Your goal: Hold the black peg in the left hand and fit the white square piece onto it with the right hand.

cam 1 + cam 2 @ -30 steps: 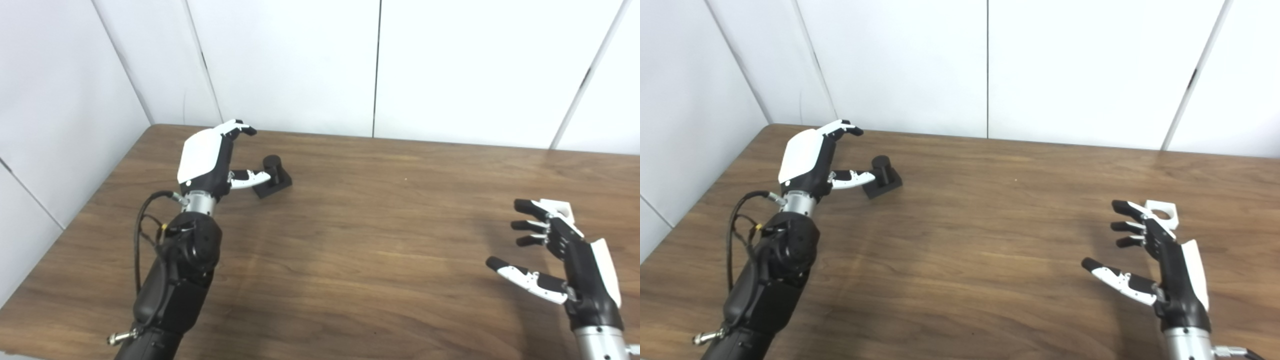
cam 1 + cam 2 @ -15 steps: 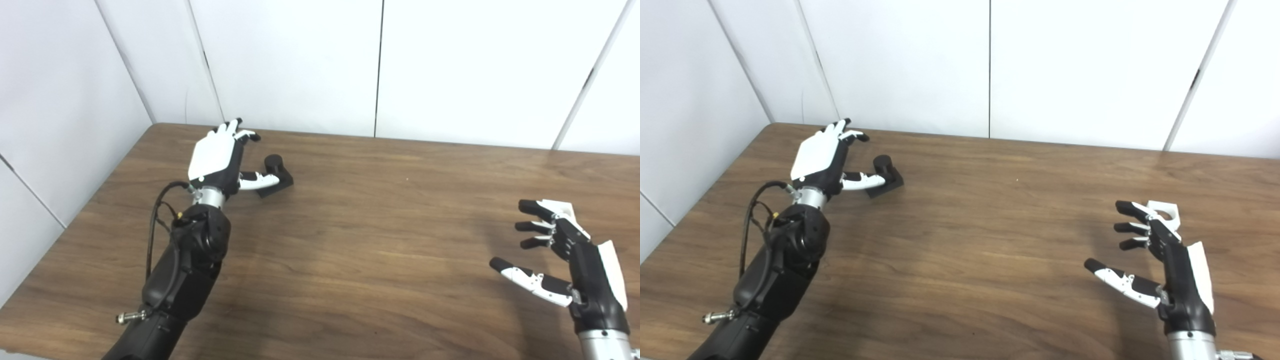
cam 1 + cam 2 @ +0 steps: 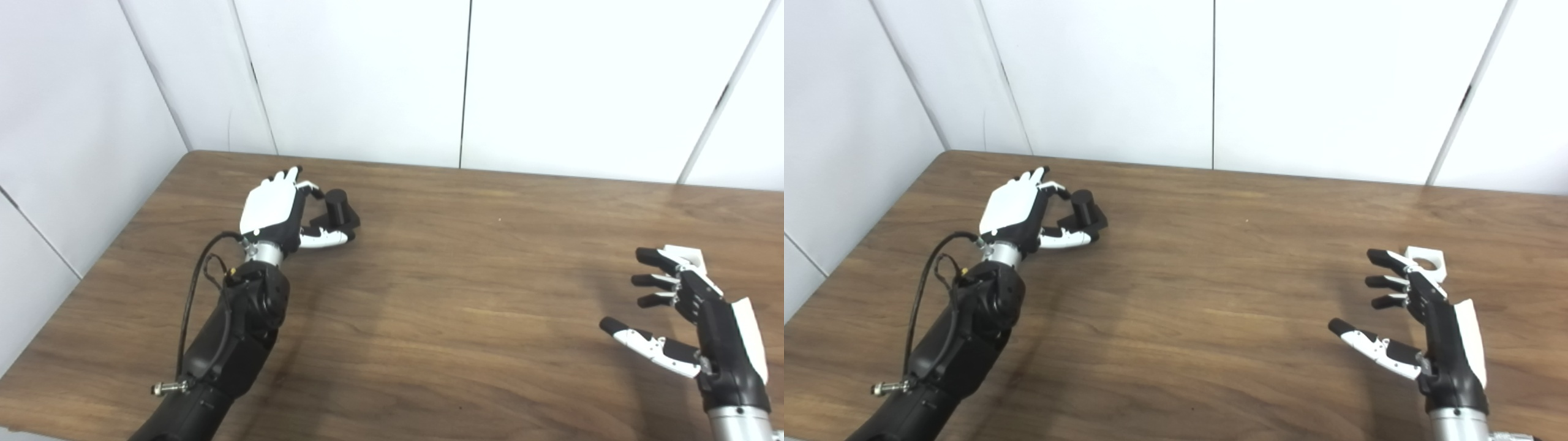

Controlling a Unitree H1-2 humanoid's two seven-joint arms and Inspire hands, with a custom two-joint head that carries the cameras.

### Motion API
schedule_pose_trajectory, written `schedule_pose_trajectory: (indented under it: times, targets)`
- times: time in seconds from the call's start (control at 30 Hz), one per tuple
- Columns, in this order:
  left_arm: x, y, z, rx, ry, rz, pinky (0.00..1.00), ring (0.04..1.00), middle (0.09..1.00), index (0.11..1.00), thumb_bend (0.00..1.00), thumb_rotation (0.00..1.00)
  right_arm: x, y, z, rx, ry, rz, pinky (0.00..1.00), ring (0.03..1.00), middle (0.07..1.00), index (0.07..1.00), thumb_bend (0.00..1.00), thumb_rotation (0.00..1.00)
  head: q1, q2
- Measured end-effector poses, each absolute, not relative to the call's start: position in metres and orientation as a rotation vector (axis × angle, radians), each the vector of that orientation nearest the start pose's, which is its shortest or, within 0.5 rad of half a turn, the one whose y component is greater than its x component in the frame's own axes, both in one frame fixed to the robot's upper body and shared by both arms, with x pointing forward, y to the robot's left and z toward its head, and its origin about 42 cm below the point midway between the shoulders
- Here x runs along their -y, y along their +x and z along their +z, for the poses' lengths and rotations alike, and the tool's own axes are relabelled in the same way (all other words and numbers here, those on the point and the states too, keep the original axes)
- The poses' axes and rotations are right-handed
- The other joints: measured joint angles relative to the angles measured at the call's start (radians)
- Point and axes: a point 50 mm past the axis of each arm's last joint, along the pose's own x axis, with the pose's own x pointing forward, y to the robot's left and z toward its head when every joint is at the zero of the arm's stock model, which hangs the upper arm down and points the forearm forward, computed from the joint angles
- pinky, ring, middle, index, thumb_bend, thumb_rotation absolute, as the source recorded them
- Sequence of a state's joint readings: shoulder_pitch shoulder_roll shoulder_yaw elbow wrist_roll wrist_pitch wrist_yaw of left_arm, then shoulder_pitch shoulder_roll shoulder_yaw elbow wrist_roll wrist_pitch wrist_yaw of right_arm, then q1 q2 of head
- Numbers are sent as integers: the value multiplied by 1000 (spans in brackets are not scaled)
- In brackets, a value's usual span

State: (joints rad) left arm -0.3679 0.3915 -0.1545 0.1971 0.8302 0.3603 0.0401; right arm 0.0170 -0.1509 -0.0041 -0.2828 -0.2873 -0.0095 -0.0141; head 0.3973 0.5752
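The black peg (image 3: 337, 205), a short cylinder on a square black base, stands on the table (image 3: 465, 294) at the far left. My left hand (image 3: 277, 209) is right beside it. Its fingers are open beside the peg's left side and its thumb reaches along the front of the base. The hand is still spread and the peg rests on the table. The white square piece (image 3: 1428, 260) with a round hole lies at the right. My right hand (image 3: 1421, 312) is open just in front of and left of it, fingers spread, partly hiding it.
White wall panels (image 3: 367, 79) stand close behind the table's far edge and along its left side. The left arm's black cable (image 3: 196, 306) loops out beside the forearm.
My left hand has moved right and lowered onto the peg, and its fingers and thumb are still open beside it. The right hand has barely moved.
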Motion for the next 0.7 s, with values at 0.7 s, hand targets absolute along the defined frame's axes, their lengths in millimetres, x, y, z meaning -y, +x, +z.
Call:
schedule_pose_trajectory:
  times: [0.7]
  targets:
    - [-323, 413, 145, -95, 1248, 214, 1000, 1000, 1000, 657, 885, 419, 252, 268, 176, 278, -435, -41, 536, 660, 790, 742, 601, 0, -15, 9]
